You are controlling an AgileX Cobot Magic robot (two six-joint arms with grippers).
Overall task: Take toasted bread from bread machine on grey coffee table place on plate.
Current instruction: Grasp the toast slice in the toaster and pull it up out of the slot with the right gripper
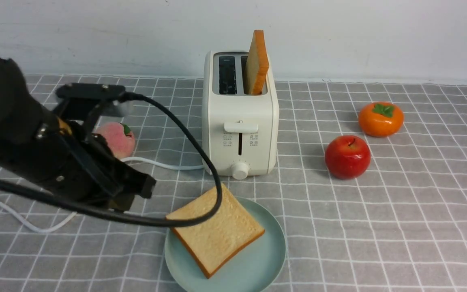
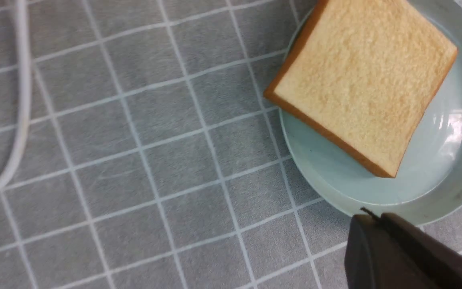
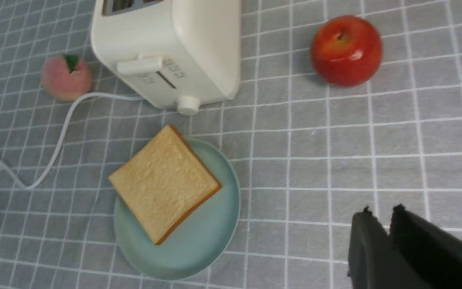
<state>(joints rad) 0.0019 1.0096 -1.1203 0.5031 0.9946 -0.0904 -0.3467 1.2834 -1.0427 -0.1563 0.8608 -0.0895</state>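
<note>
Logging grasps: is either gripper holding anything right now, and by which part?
Nothing is held: left gripper and right gripper are both empty.

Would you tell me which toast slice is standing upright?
The slice sticking out of the toaster; the other slice lies flat on the green plate.

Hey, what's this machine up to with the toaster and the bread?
A two-armed robot is moving toast from the toaster to the plate. One slice already lies on the plate, a corner overhanging its rim. The other slice stands upright in the toaster. The left arm's fingers hang shut and empty beside the plate.
</note>
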